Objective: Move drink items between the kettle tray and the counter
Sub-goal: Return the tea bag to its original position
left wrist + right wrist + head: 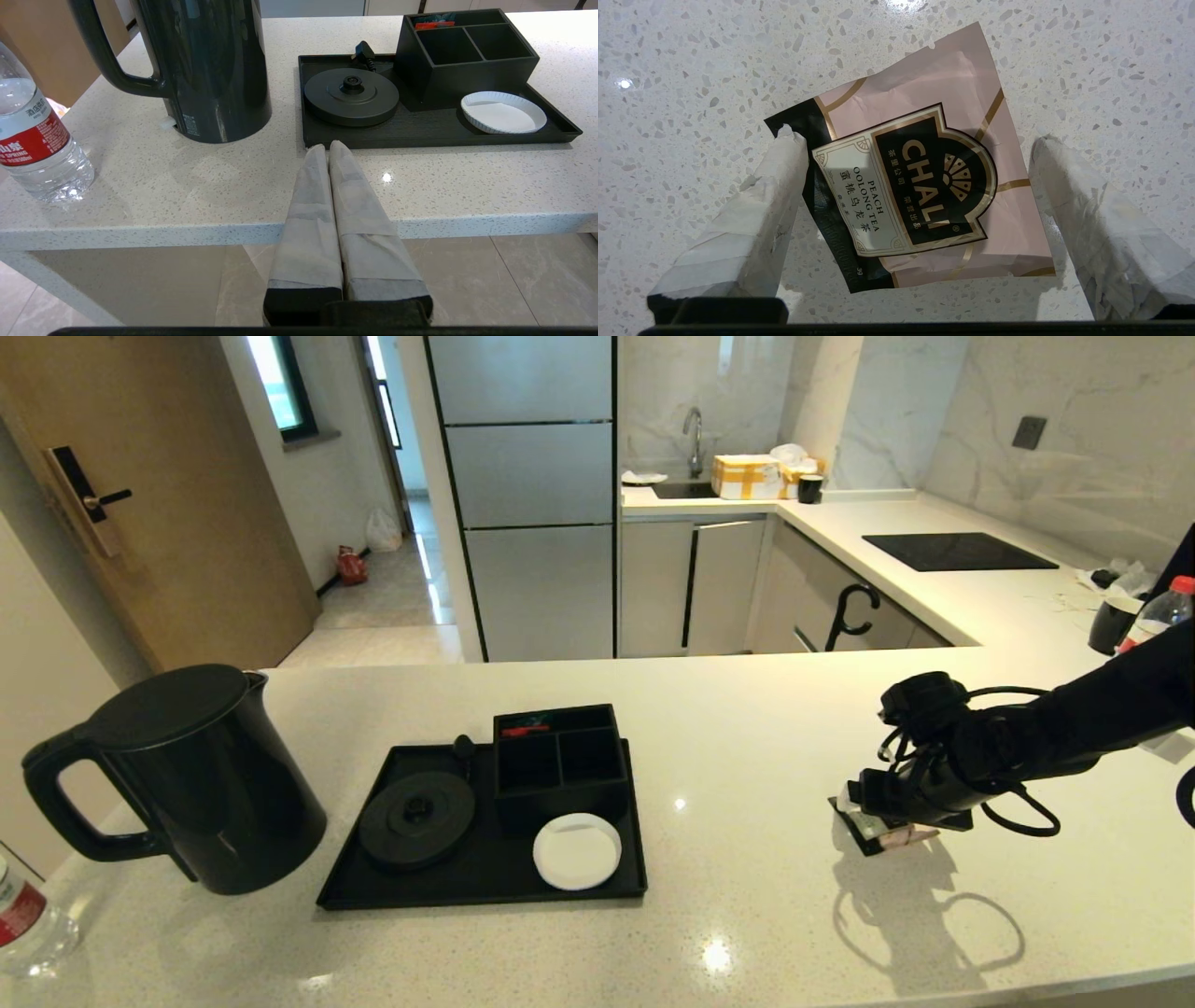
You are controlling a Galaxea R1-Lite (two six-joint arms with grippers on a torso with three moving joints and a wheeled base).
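Note:
The pinkish, black-labelled tea sachet [924, 177] lies flat on the speckled counter [747, 756], right of the kettle tray [485, 896]. My right gripper [915, 136] hangs open just over it, one finger on each side; one fingertip [784, 140] overlaps the sachet's black edge. In the head view that gripper [882, 812] covers most of the sachet [901, 837]. The black kettle [187, 775] stands on the counter left of the tray, with the red-labelled water bottle [37, 135] to its left. My left gripper [328, 147] is shut and empty at the counter's front edge, before the tray [420, 140].
The tray bears the round kettle base [417, 817], a divided black box [560, 765] and a white coaster [577, 849]. A second red-capped bottle [1160, 609] and a black cup [1111, 625] stand far right. The black hob [957, 551] lies on the back counter.

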